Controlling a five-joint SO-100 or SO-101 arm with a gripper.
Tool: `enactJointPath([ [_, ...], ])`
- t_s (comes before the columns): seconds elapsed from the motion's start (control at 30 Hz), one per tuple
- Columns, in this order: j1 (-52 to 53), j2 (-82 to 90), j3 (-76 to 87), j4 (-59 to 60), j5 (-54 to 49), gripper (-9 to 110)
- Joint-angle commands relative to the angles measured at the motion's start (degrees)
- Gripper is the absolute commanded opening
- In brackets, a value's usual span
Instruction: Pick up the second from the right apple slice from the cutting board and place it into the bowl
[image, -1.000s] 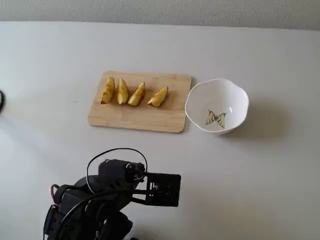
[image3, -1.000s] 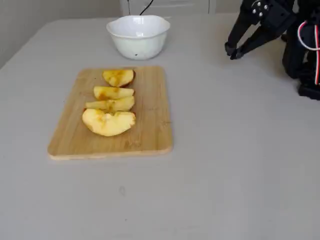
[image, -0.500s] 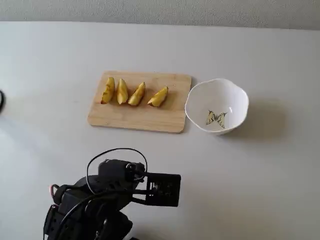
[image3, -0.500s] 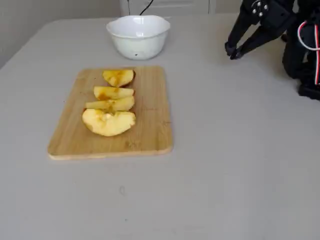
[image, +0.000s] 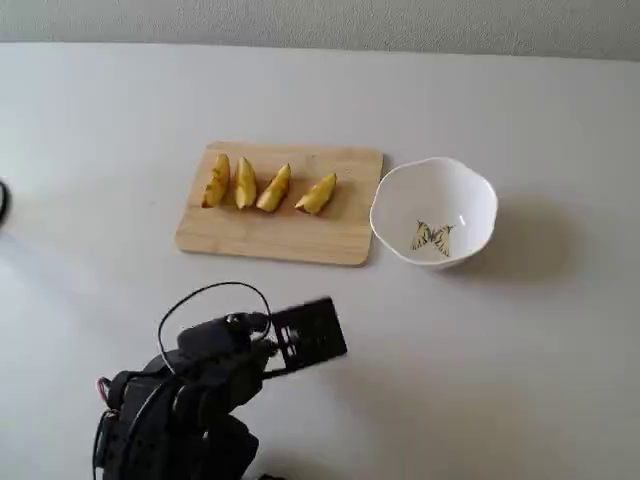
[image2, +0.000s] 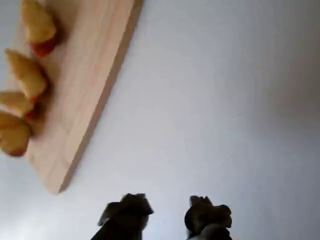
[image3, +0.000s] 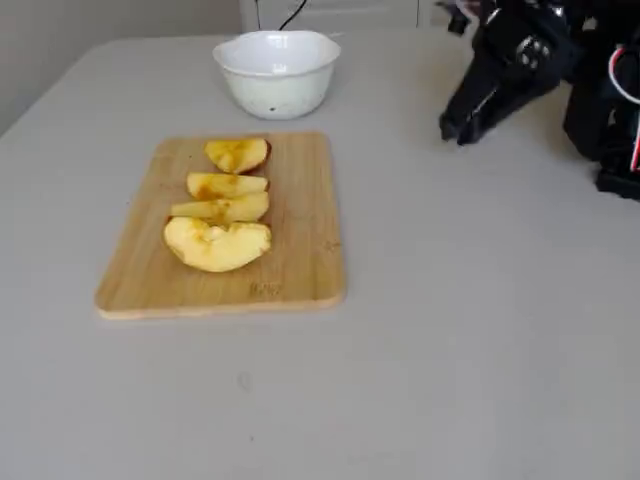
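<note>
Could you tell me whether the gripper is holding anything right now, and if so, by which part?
Nothing is held: the gripper is open and empty, and all four slices lie on the cutting board.

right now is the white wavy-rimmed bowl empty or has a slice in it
Empty: the white wavy-rimmed bowl shows only its butterfly drawing; all four apple slices lie on the wooden cutting board.

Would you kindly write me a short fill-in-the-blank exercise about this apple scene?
1. The cutting board holds ____ apple slices.
2. The bowl contains ____ apple slices.
3. The drawing inside the bowl shows a ____.
4. The end effector holds ____.

Missing words: four; no; butterfly; nothing
</note>
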Motion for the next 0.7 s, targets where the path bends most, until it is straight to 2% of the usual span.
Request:
enactJointPath([
  [0.0,-7.1,-13.3,-12.3,-1.9,-7.6,20],
  [0.13,-6.5,-46.1,-39.9,1.4,-10.9,29],
  [0.3,-6.3,-71.5,-66.0,5.5,-15.8,33],
  [0.47,-4.1,-91.8,-85.5,7.7,-18.5,33],
  [0.67,0.2,-107.5,-101.9,8.4,-20.4,32],
])
